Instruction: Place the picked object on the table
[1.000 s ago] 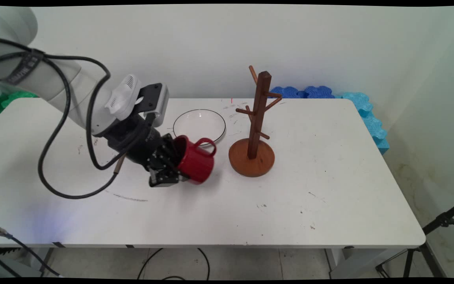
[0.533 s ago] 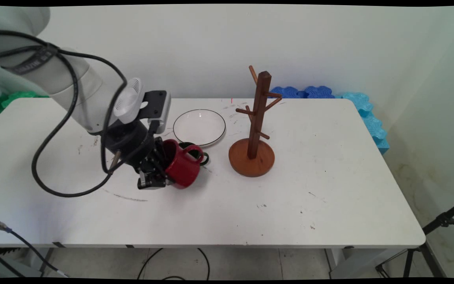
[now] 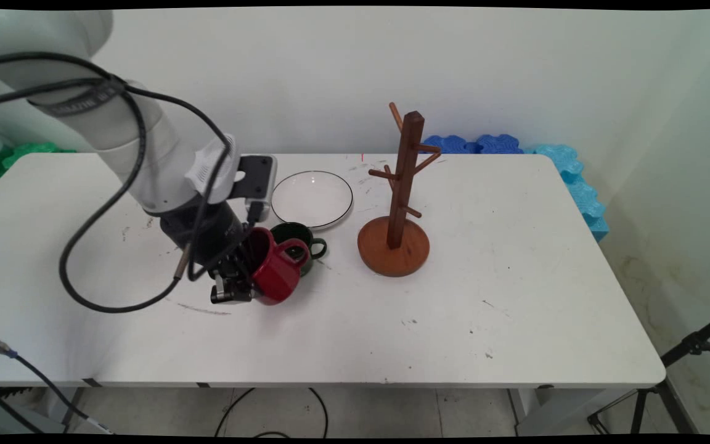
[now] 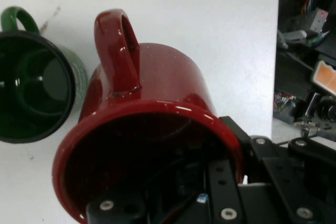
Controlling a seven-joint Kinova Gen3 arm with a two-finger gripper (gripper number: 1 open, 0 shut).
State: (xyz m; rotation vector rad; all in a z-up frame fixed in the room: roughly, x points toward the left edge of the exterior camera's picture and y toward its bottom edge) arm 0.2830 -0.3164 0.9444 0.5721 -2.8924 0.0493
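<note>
My gripper (image 3: pixel 245 277) is shut on the rim of a red mug (image 3: pixel 275 271), one finger inside it and one outside. The mug hangs tilted just above the table, its handle (image 3: pixel 295 249) pointing up and right. In the hand view the red mug (image 4: pixel 152 129) fills the middle, its mouth turned toward the camera over my gripper (image 4: pixel 226 192). A dark green mug (image 3: pixel 296 237) stands upright on the table right behind the red one, nearly touching it; the green mug (image 4: pixel 37 87) shows at the hand view's left.
A white plate with a dark rim (image 3: pixel 312 197) lies behind the green mug. A wooden mug tree (image 3: pixel 399 203) on a round base stands to the right. Blue foam blocks (image 3: pixel 515 151) line the table's far right edge.
The arm has carried the red mug left and down toward the table's near side. This uncovered the green mug that was behind it.
</note>
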